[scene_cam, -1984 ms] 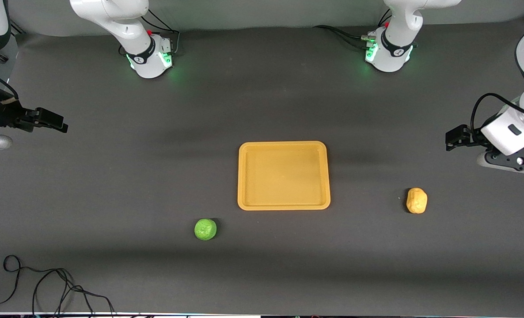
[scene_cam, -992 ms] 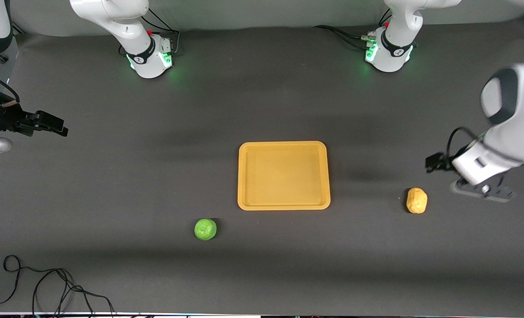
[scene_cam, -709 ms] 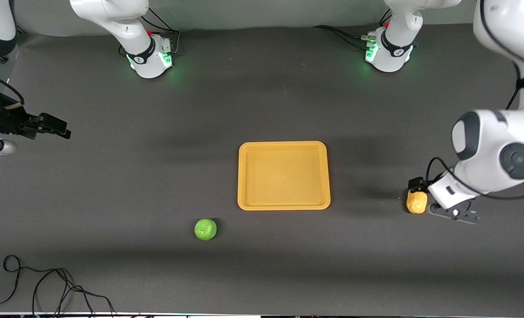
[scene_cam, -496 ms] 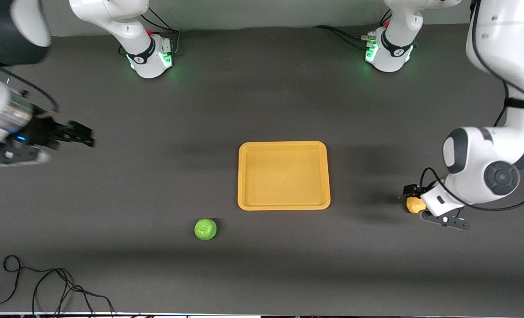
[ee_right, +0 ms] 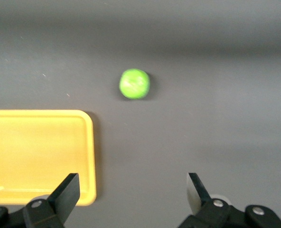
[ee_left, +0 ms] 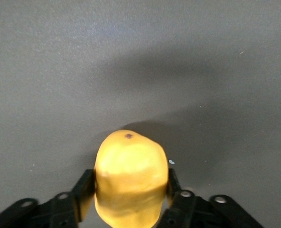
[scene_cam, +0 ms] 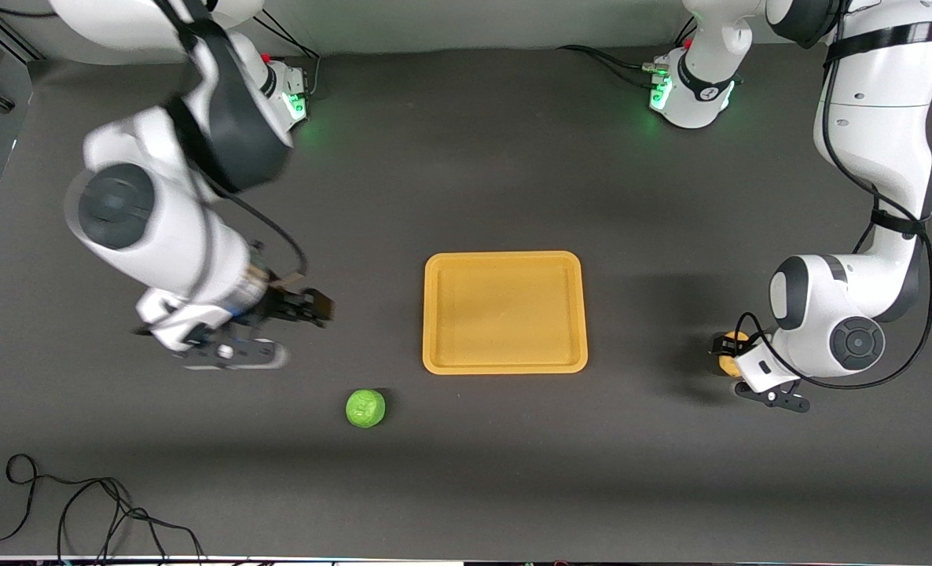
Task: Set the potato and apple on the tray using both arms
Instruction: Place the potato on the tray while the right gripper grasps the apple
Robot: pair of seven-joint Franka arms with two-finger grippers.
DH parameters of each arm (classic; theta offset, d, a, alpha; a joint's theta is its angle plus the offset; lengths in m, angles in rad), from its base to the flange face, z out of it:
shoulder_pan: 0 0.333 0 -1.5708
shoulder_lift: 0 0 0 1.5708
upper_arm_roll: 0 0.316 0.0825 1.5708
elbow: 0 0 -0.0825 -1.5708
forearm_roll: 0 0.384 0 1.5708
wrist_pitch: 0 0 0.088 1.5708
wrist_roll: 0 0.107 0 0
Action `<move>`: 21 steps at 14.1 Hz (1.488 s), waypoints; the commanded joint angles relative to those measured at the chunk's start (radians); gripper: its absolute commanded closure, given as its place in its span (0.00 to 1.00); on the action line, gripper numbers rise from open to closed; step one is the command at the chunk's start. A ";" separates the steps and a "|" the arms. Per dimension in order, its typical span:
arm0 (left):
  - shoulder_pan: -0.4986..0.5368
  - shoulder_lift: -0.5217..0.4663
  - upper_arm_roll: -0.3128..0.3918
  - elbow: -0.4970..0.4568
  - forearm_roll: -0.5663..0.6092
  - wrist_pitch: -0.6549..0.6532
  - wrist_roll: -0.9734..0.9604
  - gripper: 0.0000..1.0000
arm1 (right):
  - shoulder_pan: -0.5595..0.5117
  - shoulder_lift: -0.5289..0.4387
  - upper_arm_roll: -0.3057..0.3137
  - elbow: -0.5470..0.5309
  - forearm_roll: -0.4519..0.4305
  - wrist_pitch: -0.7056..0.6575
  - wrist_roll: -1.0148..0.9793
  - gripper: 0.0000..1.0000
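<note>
The yellow-orange potato (scene_cam: 730,343) lies on the table toward the left arm's end, mostly hidden under the left wrist. My left gripper (scene_cam: 725,355) is down at it. In the left wrist view the potato (ee_left: 131,161) fills the gap of the gripper (ee_left: 131,187), with both fingers against its sides. The green apple (scene_cam: 365,409) lies nearer to the camera than the tray (scene_cam: 505,363). My right gripper (scene_cam: 317,306) is open and empty above the table beside the tray. The right wrist view shows the gripper (ee_right: 133,190), the apple (ee_right: 134,83) and the tray (ee_right: 36,152).
A loose black cable (scene_cam: 81,511) lies at the near corner of the table at the right arm's end. The two arm bases (scene_cam: 273,102) (scene_cam: 690,94) stand along the table's edge farthest from the camera.
My left arm swung in from the table's end and came down with its fingers around the potato. My right arm swept in from the table's end toward the tray and the apple.
</note>
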 commanded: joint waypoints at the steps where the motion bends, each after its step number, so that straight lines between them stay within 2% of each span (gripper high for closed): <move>1: -0.021 -0.046 -0.005 0.017 -0.027 -0.043 -0.034 0.71 | 0.006 0.091 -0.010 0.078 0.005 0.036 0.033 0.00; 2: -0.032 -0.050 -0.020 0.029 -0.038 -0.057 -0.086 0.77 | 0.004 0.117 -0.010 0.076 0.006 0.067 0.035 0.00; 3: -0.037 -0.054 -0.047 0.046 -0.038 -0.069 -0.155 0.77 | 0.004 0.141 -0.013 0.052 0.005 0.120 0.035 0.00; 6: -0.072 -0.052 -0.159 0.095 -0.038 -0.078 -0.429 0.77 | 0.001 0.154 -0.016 -0.147 0.006 0.387 0.038 0.00; 8: -0.080 -0.051 -0.259 0.125 -0.038 -0.078 -0.619 0.75 | -0.002 0.210 -0.017 -0.165 0.006 0.484 0.042 0.00; 10: -0.110 -0.041 -0.348 0.093 -0.035 -0.086 -0.822 0.75 | -0.006 0.263 -0.018 -0.165 0.008 0.555 0.042 0.00; 12: -0.210 -0.017 -0.345 0.068 -0.024 -0.068 -0.910 0.72 | -0.006 0.309 -0.033 -0.165 0.008 0.612 0.041 0.00; 13: -0.225 -0.014 -0.344 0.069 -0.024 -0.066 -0.915 0.71 | -0.006 0.329 -0.036 -0.163 0.008 0.639 0.041 0.00; 15: -0.225 -0.003 -0.344 0.063 -0.003 -0.069 -0.913 0.65 | -0.006 0.366 -0.036 -0.162 0.008 0.694 0.041 0.00; 19: -0.224 0.025 -0.333 0.053 0.050 -0.069 -0.915 0.62 | -0.006 0.415 -0.036 -0.159 0.009 0.733 0.041 0.00; 20: -0.225 0.031 -0.331 0.051 0.059 -0.066 -0.915 0.56 | -0.005 0.424 -0.036 -0.159 0.011 0.733 0.042 0.00; 21: -0.227 0.038 -0.331 0.051 0.061 -0.066 -0.916 0.33 | -0.005 0.424 -0.034 -0.159 0.011 0.733 0.042 0.09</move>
